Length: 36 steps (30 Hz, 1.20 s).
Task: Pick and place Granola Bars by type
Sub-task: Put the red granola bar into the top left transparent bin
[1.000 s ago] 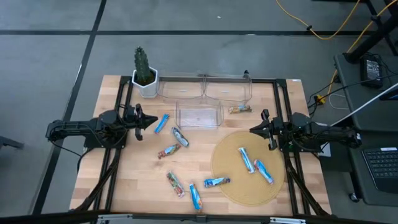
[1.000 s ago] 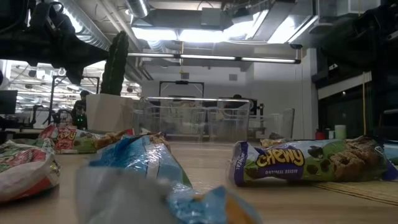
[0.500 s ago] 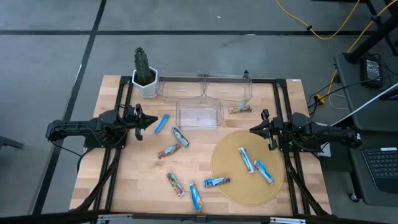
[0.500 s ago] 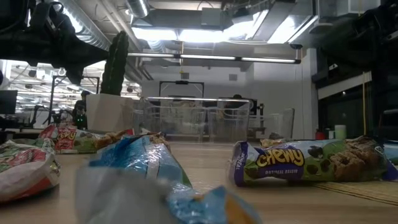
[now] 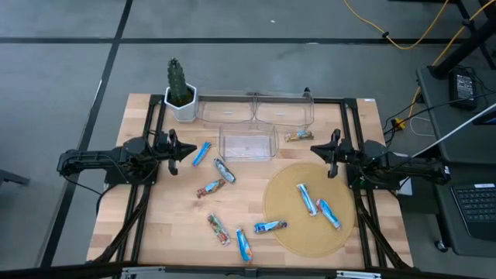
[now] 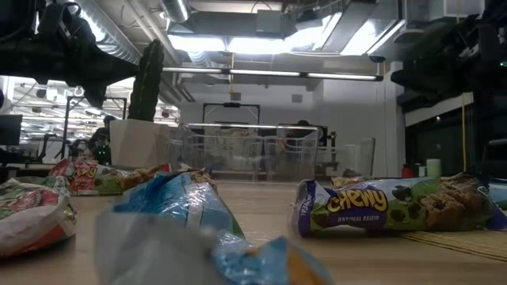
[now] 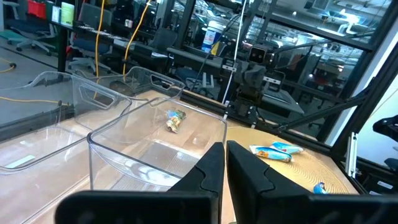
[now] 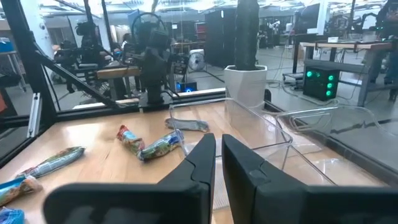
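Observation:
Several granola bars lie flat on the wooden table: a blue one (image 5: pixel 203 153), a silver one (image 5: pixel 224 170) and a red multicolour one (image 5: pixel 211 187) near the left, and two blue ones (image 5: pixel 308 198) on the round mat (image 5: pixel 291 236). A greenish-gold bar (image 5: pixel 298 136) lies beside the bins. My left gripper (image 5: pixel 190 151) hovers shut at the table's left side and points level toward the middle; its fingers (image 7: pixel 211 171) hold nothing. My right gripper (image 5: pixel 314 149) hovers shut at the right side, above the mat's far edge, with nothing between its fingers (image 8: pixel 202 158).
Three clear plastic bins stand at the back: two side by side (image 5: pixel 227 108) (image 5: pixel 284 108), and one (image 5: pixel 248 142) in front of them. A potted cactus (image 5: pixel 180 93) stands at the far left corner. More bars (image 5: pixel 218 229) (image 5: pixel 244 245) (image 5: pixel 270 227) lie near the front edge.
My right gripper has swung at the wrist toward the table's far edge, still level and shut. The bars have not moved.

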Available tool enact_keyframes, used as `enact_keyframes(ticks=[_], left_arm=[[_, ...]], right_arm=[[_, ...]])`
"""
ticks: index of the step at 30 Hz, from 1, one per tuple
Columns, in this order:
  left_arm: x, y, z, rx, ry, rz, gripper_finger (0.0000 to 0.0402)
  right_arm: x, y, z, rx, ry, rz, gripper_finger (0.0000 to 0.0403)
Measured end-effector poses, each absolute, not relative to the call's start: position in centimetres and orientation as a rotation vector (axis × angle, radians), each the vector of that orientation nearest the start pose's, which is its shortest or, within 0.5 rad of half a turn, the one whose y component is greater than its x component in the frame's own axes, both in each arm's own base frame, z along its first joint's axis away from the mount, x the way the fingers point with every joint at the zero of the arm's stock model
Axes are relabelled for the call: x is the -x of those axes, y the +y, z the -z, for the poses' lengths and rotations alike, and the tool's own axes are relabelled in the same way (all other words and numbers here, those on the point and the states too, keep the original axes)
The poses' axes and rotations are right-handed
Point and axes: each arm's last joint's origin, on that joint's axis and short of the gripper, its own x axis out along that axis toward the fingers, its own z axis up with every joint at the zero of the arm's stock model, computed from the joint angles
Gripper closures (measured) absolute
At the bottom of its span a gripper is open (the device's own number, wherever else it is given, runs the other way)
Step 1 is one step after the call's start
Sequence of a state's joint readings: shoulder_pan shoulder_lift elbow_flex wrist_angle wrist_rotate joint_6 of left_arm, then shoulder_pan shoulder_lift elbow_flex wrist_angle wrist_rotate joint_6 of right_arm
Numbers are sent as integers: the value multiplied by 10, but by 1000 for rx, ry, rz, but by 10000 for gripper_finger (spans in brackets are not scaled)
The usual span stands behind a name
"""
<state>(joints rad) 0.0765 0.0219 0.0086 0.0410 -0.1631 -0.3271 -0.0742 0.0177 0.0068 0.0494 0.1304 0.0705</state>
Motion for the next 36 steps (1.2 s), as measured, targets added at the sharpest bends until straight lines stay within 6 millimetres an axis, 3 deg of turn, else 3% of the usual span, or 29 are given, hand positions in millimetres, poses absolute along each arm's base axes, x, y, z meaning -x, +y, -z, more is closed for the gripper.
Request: enact_keyframes(ticks=[10,22,28,31,36], left_arm=[[-97,12,-169,61,-35,-249,393],[-96,14,-178,68,-137,-319,395],[-94,17,-184,225,-224,-405,395],[-92,17,-194,254,-247,-415,394],[-85,17,-242,226,-251,-421,394]], right_arm=[[-98,-11,-169,-74,-47,203,370],[-98,-11,-170,-150,-58,201,370],[-97,-11,-175,-200,-117,194,370],[-94,-11,-190,-149,-130,197,370],[-85,-12,-247,-129,-78,268,370]])
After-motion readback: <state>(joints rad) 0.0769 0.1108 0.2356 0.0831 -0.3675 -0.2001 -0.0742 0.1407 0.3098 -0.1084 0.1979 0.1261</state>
